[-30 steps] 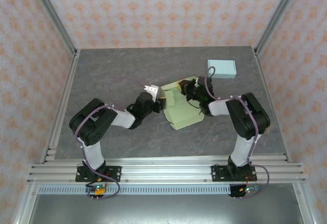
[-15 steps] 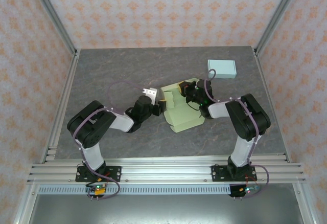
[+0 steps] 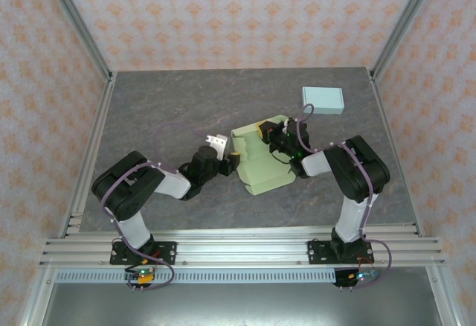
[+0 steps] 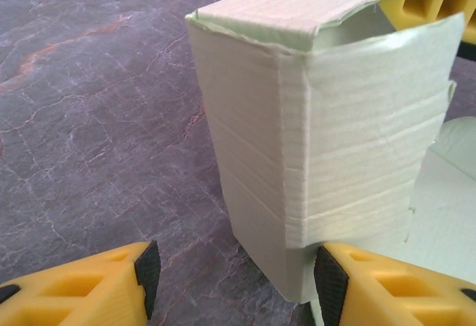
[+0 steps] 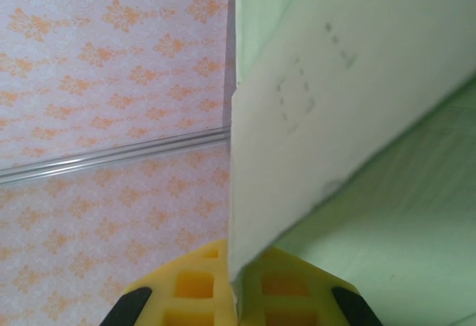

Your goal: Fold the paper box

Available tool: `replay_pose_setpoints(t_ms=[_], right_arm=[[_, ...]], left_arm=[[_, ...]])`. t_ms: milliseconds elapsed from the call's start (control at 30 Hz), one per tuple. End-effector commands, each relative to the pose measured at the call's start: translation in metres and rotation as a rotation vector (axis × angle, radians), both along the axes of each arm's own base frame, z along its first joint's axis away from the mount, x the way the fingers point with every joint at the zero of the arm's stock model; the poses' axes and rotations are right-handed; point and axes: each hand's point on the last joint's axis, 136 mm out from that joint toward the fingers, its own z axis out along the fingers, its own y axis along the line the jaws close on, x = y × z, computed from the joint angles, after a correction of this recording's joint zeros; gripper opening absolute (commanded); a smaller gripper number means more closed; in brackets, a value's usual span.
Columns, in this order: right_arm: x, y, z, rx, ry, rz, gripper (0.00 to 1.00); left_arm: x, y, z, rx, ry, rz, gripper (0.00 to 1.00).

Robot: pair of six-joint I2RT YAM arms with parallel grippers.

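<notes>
Two arm bases (image 3: 141, 251) sit bolted to the aluminium rail (image 3: 245, 250) at the near edge. Beyond it is the table (image 3: 163, 103), a matte grey, stone-patterned surface; faint reddish veins show in the left wrist view.

The left gripper (image 4: 236, 280) is low over the table, left of centre, with its jaws moderately apart. A raised corner of the paper box (image 3: 260, 164) stands between the pads (image 4: 327, 285): the right pad is just beside the card, the left pad apart from it.

The paper box is pale green and partly folded. It sits mid-table with its base flat and its left wall upright.

The right gripper (image 3: 262, 128) is at the box's far edge, clamped on a flap, with the sheet pinched between its yellow fingers (image 5: 201, 289).

At far right a light blue box (image 3: 323, 100) lies apart. Aluminium posts (image 3: 74, 21) frame the cell, and the walls (image 3: 238, 13) are papered with orange motifs.
</notes>
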Motion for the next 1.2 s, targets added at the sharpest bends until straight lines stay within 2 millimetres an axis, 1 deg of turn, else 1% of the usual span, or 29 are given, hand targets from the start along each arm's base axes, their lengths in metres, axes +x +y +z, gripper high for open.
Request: replay_pose_setpoints(t_ms=[0, 67, 167, 267, 433, 500, 567, 633, 767, 867, 967, 1067, 1133, 1167], right_arm=[[-0.007, 0.004, -0.001, 0.029, -0.045, 0.024, 0.00], [-0.008, 0.004, 0.001, 0.046, -0.060, 0.022, 0.00], [-0.009, 0.005, 0.010, 0.067, -0.095, 0.033, 0.00], [-0.010, 0.005, 0.015, 0.068, -0.111, 0.034, 0.00], [-0.009, 0.004, 0.022, 0.090, -0.115, 0.027, 0.00], [-0.009, 0.004, 0.025, 0.089, -0.117, 0.025, 0.00], [-0.010, 0.003, 0.024, 0.082, -0.114, 0.024, 0.00], [-0.010, 0.002, 0.023, 0.080, -0.111, 0.021, 0.00], [-0.011, 0.003, 0.020, 0.085, -0.101, 0.022, 0.00], [-0.011, 0.003, 0.020, 0.088, -0.100, 0.022, 0.00], [-0.012, 0.005, 0.023, 0.095, -0.107, 0.033, 0.00], [-0.014, 0.007, 0.031, 0.105, -0.124, 0.042, 0.00], [-0.014, 0.005, 0.034, 0.113, -0.118, 0.028, 0.02], [-0.013, 0.005, 0.037, 0.120, -0.119, 0.023, 0.03]], left_arm=[[0.014, -0.008, 0.026, -0.016, -0.082, 0.005, 0.60], [0.014, -0.011, 0.029, -0.028, -0.088, -0.003, 0.60], [0.013, -0.015, 0.036, -0.045, -0.093, -0.015, 0.60], [0.011, -0.025, 0.039, -0.057, -0.093, -0.038, 0.60], [0.004, -0.045, 0.034, -0.041, -0.103, -0.070, 0.59], [0.003, -0.048, 0.031, -0.023, -0.117, -0.055, 0.59], [0.005, -0.047, 0.027, 0.000, -0.119, -0.035, 0.57], [0.009, -0.042, 0.026, 0.019, -0.129, -0.001, 0.53], [0.012, -0.041, 0.021, 0.049, -0.138, 0.003, 0.51], [0.018, -0.037, 0.014, 0.081, -0.145, 0.036, 0.40], [0.024, -0.031, 0.011, 0.108, -0.163, 0.069, 0.37], [0.030, -0.032, 0.009, 0.118, -0.169, 0.082, 0.36], [0.031, -0.033, -0.001, 0.133, -0.158, 0.079, 0.34], [0.032, -0.033, -0.001, 0.137, -0.160, 0.084, 0.33]])
